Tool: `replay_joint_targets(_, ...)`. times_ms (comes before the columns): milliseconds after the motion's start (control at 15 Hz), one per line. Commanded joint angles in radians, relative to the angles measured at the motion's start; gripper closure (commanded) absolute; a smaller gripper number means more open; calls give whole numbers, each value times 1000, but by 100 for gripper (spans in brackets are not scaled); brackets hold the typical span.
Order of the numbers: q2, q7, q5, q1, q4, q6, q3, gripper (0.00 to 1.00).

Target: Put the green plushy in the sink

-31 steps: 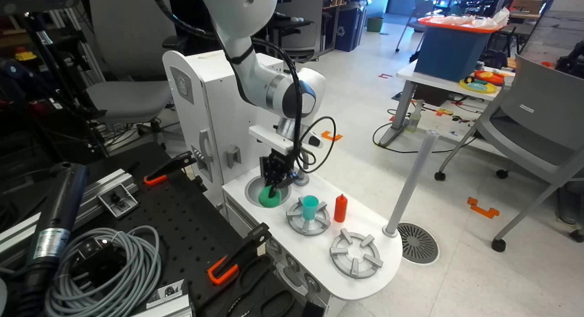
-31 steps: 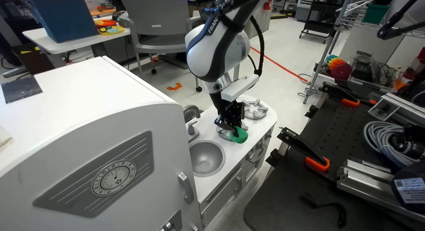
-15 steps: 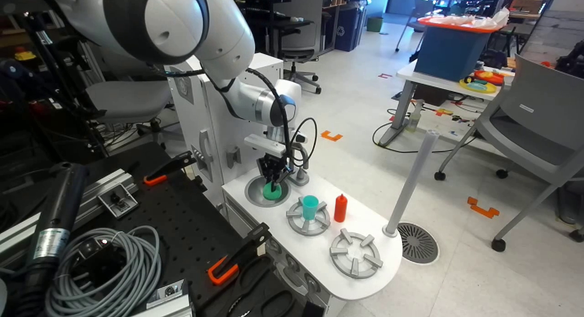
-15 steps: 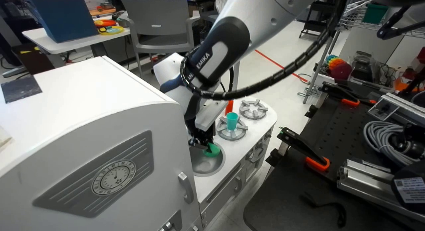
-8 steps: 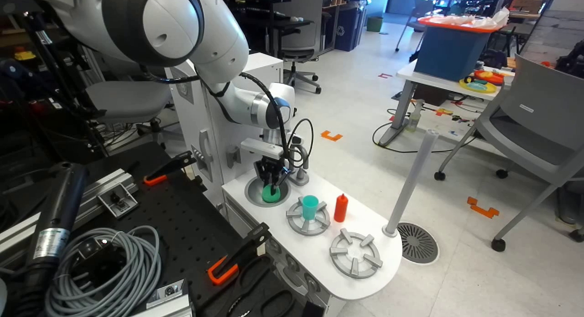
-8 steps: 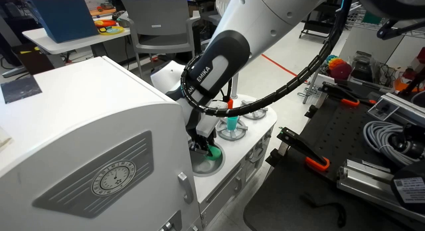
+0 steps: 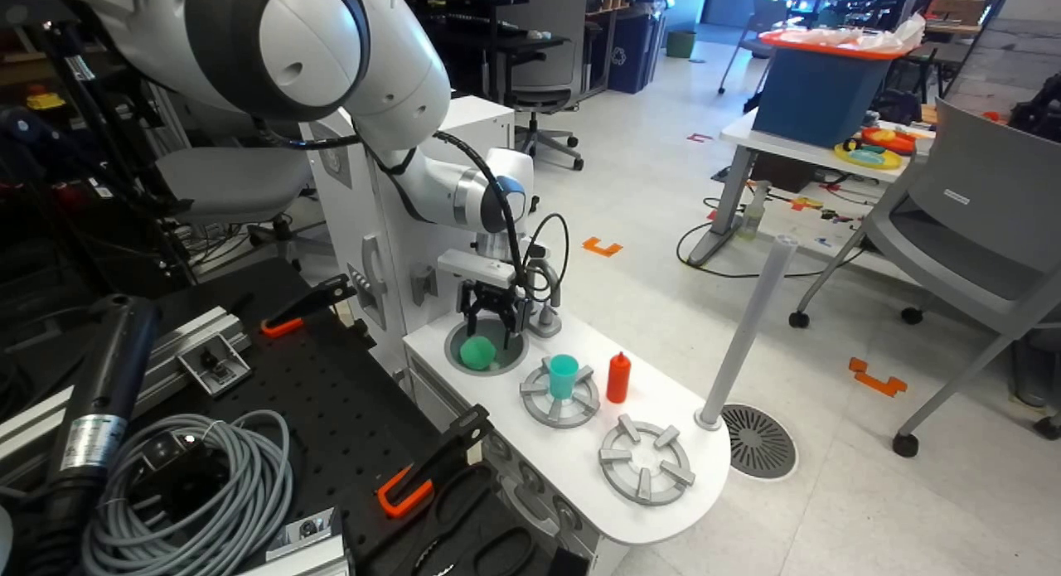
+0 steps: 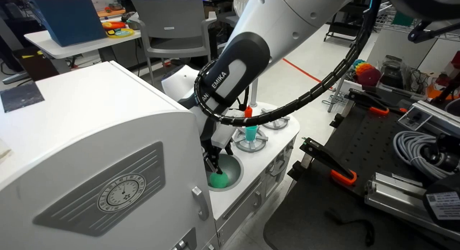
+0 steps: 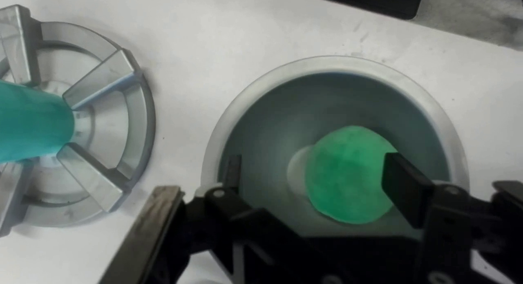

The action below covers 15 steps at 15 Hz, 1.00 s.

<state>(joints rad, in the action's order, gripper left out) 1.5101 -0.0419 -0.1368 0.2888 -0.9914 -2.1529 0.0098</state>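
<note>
Down in the round grey bowl of the sink [image 9: 261, 124] lies the green plushy [image 9: 349, 175], off the bowl's middle in the wrist view. Both exterior views show the plushy [image 7: 477, 353] [image 8: 218, 180] inside the sink too. Over the bowl, my gripper [image 9: 312, 163] stands open, its two fingers wide apart. The right-hand finger [image 9: 408, 190] in the wrist view overlaps the plushy's edge; whether it touches is hard to tell. Bare bowl shows between the left-hand finger and the plushy. An exterior view shows the gripper [image 7: 489, 336] with the plushy below its fingertips.
A teal cup [image 7: 564, 377] stands on the burner [image 7: 539, 406] beside the sink. A red bottle [image 7: 619, 379] and another burner [image 7: 645, 462] are farther along the white top. The tap [image 7: 554, 282] rises close to the gripper. A tall white cabinet [image 8: 107, 135] borders the sink.
The arm carried the plushy over to the sink and lowered it. Within the last half second the fingers spread and let go. The plushy dropped and shifted aside in the bowl.
</note>
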Motion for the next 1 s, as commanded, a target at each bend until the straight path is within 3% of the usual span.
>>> replay_joint_targets(0,-27,33,30,-20,-13,108,36,0)
replay_joint_targets(267,-162,78,55,-70,-176,204,69,0)
replay_joint_targets(733,-479,106,77,-167,-535,38,74,0)
replay_joint_targets(800,-357,75,63,-131,-375,97,58,0)
replay_joint_targets(933,-426,90,65,-153,-451,76,58,0)
